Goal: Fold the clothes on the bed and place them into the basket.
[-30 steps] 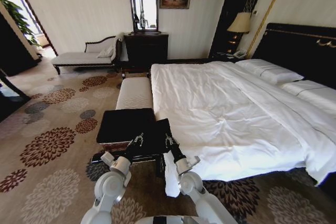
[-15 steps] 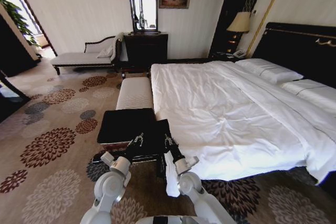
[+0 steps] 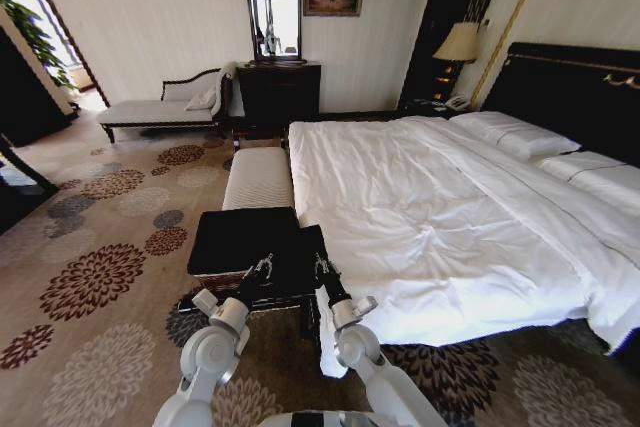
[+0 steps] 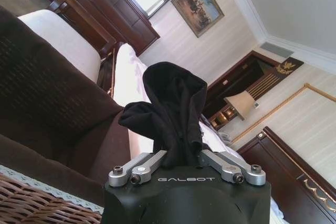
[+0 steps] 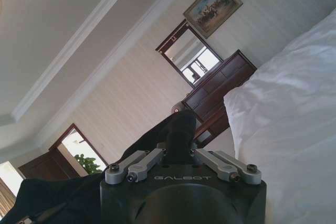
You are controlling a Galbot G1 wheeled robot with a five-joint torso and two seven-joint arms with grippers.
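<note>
Left wrist view: T-shirt (image 4: 173, 108) between jaws

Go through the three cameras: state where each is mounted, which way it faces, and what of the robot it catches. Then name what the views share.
Head view: on the head, looking forward and down at the bed and basket; both arms show, left gripper and right gripper raised.
Left wrist view: behind its fingers, tilted up across the basket lining toward the dresser; black T-shirt pinched.
Right wrist view: behind its fingers, tilted up beside the duvet.
Shared: T-shirt, mirror, painting.
</note>
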